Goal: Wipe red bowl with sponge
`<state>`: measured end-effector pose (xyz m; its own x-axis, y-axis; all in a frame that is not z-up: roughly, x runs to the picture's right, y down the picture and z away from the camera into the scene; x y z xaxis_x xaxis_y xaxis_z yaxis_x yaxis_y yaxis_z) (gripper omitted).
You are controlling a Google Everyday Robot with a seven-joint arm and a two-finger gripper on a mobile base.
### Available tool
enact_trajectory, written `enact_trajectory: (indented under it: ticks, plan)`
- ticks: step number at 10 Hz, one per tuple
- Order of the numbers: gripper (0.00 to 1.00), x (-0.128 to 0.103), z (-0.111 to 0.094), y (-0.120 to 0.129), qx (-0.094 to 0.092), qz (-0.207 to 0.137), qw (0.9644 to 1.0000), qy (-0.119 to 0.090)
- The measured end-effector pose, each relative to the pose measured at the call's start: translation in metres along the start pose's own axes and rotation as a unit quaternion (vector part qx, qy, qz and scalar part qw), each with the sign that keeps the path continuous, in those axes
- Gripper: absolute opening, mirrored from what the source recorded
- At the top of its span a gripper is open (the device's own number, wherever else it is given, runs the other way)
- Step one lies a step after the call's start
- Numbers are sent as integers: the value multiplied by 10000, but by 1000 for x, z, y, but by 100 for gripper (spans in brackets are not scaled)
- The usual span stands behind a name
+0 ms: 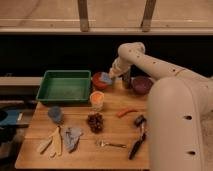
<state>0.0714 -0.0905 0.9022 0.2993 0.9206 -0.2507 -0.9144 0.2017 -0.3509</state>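
view: single camera, high behind the robot, looking down and forward
covers: whole wooden worktop (117, 125)
gripper (111, 76): at far edge

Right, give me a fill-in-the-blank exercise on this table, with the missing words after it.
1. The gripper holds the sponge above the ____ bowl.
2. The tray left of that bowl is ____ in colour.
3. The gripper's jaws are ____ on the sponge.
4. The dark purple bowl stands to the ____ of the red one in the camera view.

Missing words: red; green; shut; right
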Motion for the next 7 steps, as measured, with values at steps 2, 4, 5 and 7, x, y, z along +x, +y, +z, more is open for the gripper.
enact_trajectory:
  ticks: [2,4,5,7]
  plan:
    - [0,-6,10,6,-94,-48,9999,50]
    - [0,-13,20,10,-162,-71,9998,68]
    - [0,-18,23,8,-171,-63,9998,38]
    - [0,-31,27,-1,-130,-7,9999,-32]
